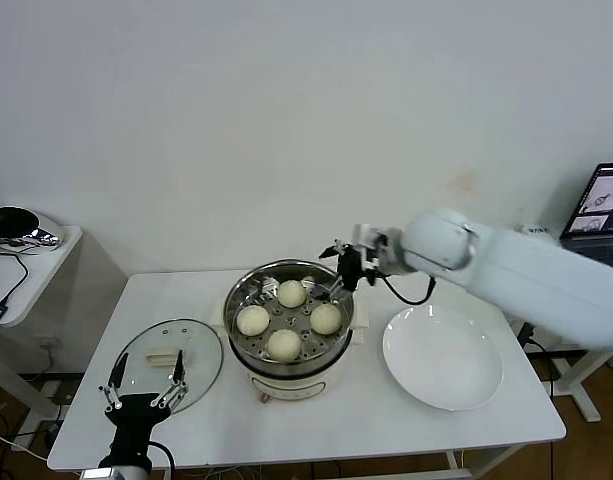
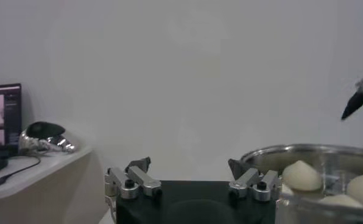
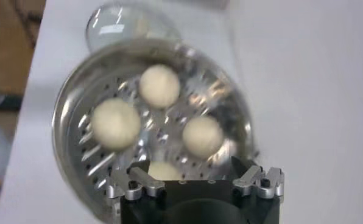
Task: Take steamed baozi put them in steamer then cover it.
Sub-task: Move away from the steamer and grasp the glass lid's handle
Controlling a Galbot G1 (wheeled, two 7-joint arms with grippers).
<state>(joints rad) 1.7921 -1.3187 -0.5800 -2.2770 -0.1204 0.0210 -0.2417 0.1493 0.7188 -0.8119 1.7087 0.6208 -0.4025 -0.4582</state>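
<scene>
All four steamed baozi (image 1: 289, 319) sit on the perforated tray inside the steamer (image 1: 248, 351) at the middle of the table (image 1: 486, 425), and the white plate (image 1: 442, 357) beside it is bare, so I judge the loading done and the covering still ahead. My right hand (image 1: 344, 266) hovers over the pot's far rim, jaws wide and holding nothing. My left hand (image 1: 144, 392) waits wide too, high at the table's near edge just short of the cover (image 1: 170, 353). The cover lies flat, handle up, its handle's long axis running across the table. Next I must grip that handle across its short side and lift.
</scene>
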